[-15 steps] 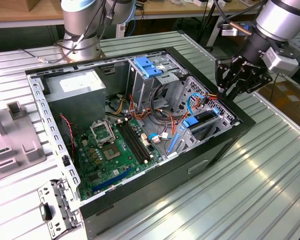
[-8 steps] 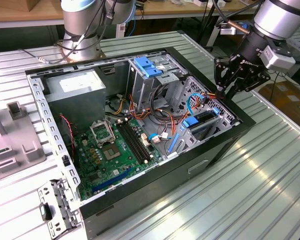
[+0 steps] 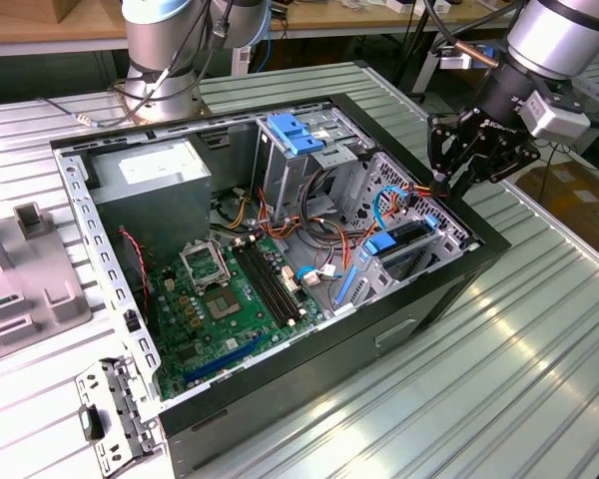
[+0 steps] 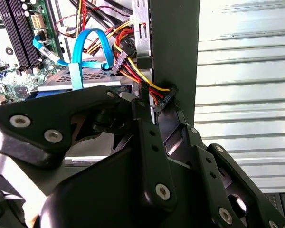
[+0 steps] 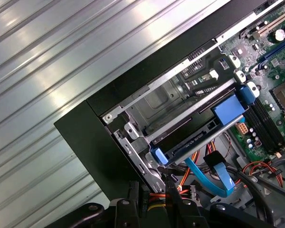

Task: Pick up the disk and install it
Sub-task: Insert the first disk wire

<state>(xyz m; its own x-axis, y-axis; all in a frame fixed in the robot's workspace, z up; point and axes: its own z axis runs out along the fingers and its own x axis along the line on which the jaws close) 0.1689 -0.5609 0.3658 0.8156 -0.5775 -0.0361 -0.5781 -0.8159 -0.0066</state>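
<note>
The arm [image 3: 554, 40] reaches down from the exterior view's upper right, pointing nearly straight down over the open computer case [image 3: 280, 389] lying on the ribbed metal table [image 3: 499, 359], its gripper [image 3: 447, 185] at the case's far right edge beside the bundle of red, yellow and black power cables [image 4: 133, 71]. The fingers [image 4: 168, 126] stand slightly apart and seem to grip nothing, though their tips are hard to make out. The disk [image 3: 407, 247] sits in its blue carrier in the drive bay near the case's right corner, partly hidden by cables.
</note>
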